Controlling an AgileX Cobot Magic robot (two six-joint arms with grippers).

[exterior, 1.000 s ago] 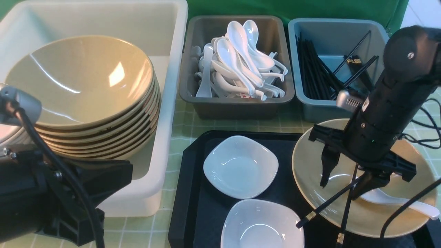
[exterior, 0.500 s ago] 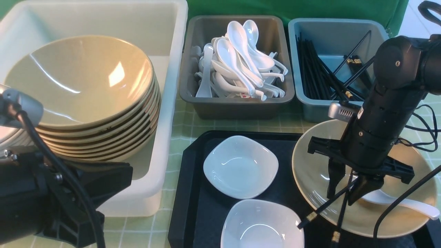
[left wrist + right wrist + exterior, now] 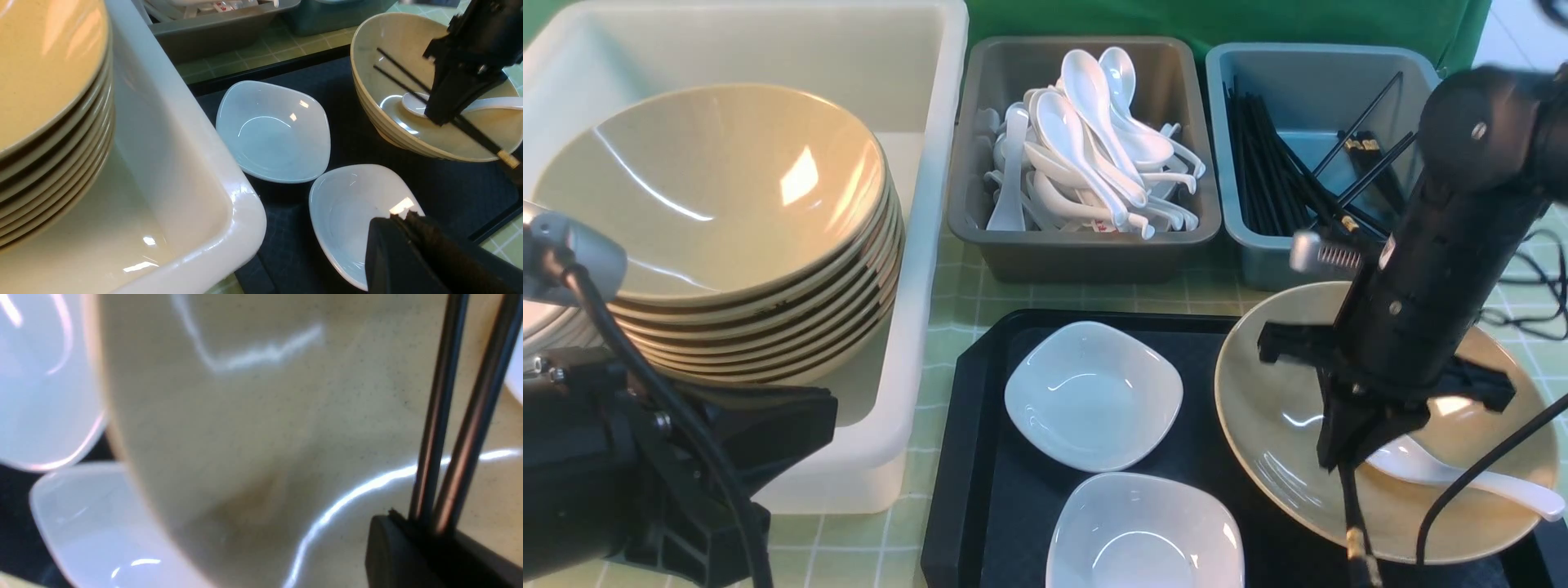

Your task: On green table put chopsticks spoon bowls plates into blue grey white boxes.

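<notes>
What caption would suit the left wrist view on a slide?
Right gripper pinches chopsticks in a tan bowl, over a spoon, beside two white plates.

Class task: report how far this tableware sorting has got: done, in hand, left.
Done: stacked bowls sit in the white box, spoons fill the grey box, chopsticks lie in the blue box. In hand: the right gripper is shut on a chopstick pair in the loose bowl. Left: that bowl, its spoon and two plates on the black tray.

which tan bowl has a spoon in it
The lone bowl on the black tray, under the right gripper shut on chopsticks; a spoon lies in it. The other bowls sit stacked in the white box, the top one empty.
</notes>
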